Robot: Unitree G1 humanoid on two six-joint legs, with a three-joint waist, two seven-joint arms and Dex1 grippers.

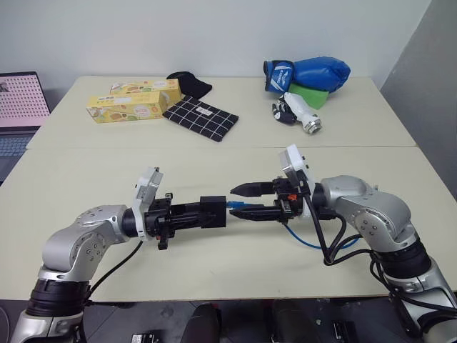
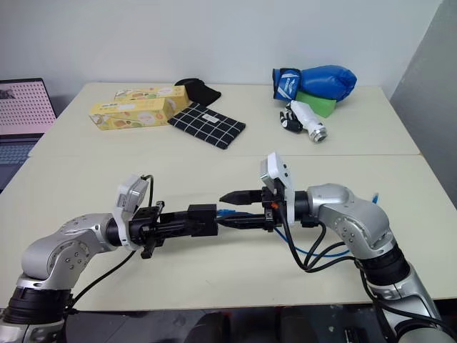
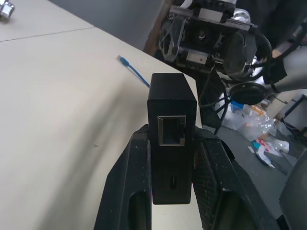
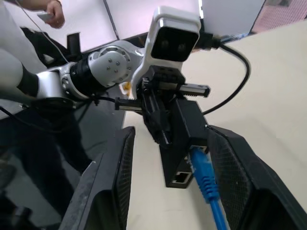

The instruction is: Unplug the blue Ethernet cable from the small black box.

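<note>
My left gripper (image 1: 200, 212) is shut on the small black box (image 1: 213, 211), holding it level above the table with one side facing my right gripper. The blue Ethernet cable (image 4: 207, 178) has its plug at a port in that side of the box (image 4: 184, 134); it looks seated there. My right gripper (image 1: 235, 201) is open, one finger above the plug and one below, not touching it. The cable (image 1: 314, 244) loops under my right arm. In the left wrist view the box (image 3: 171, 110) shows an empty port, and the cable's free end (image 3: 125, 63) lies on the table.
At the back of the table lie two yellow cartons (image 1: 132, 100), a checked cloth (image 1: 201, 118), a black cloth bundle (image 1: 191, 83), a blue boxing glove (image 1: 310, 73) and a white and black robotic hand. A laptop (image 1: 20, 107) stands at the left. A person's hand (image 4: 53, 17) shows beyond my left arm.
</note>
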